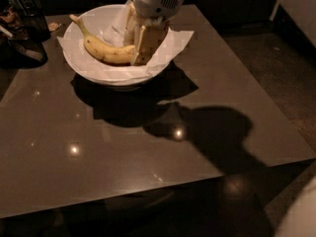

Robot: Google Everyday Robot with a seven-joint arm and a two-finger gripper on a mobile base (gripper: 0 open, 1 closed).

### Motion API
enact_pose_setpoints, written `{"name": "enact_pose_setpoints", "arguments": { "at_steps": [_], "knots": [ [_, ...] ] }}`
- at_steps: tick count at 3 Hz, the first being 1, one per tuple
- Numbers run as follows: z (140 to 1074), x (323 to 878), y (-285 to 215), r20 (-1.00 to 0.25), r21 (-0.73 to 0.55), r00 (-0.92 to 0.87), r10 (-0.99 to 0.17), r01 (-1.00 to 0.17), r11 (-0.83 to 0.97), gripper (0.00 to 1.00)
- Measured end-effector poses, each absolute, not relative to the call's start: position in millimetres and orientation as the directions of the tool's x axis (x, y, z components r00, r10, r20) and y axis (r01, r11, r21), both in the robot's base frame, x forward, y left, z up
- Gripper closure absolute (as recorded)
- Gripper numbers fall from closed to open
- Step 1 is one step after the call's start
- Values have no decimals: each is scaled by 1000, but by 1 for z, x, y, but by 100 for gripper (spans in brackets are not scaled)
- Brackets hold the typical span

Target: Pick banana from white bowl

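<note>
The yellow banana (pixel 104 51) is held curved just above the white bowl (pixel 79 65), which is lined with crinkled white paper (pixel 173 41). Its stem tip points up and to the left, toward the bowl's far left rim. My gripper (pixel 139 44) comes down from the top of the view over the right half of the bowl. Its pale fingers (pixel 148 42) are closed on the banana's right end, which is hidden between them. The bowl stands at the far left part of the dark table (pixel 148 147).
A dark wire mesh basket (pixel 30 11) and other dark items (pixel 22 46) stand at the table's far left corner. The table's right edge drops to the floor (pixel 291 68). My arm's shadow falls across the middle of the table.
</note>
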State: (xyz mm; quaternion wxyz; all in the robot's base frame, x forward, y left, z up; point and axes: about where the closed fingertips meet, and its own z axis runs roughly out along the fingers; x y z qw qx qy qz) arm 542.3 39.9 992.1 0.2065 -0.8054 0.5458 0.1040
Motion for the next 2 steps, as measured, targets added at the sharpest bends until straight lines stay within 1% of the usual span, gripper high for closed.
{"name": "enact_pose_setpoints", "arguments": {
  "at_steps": [1,2],
  "knots": [
    [994,505,38,-441,-186,356,-824,-934,-304,100],
    [990,503,39,-443,-179,353,-824,-935,-305,100]
  ]
}}
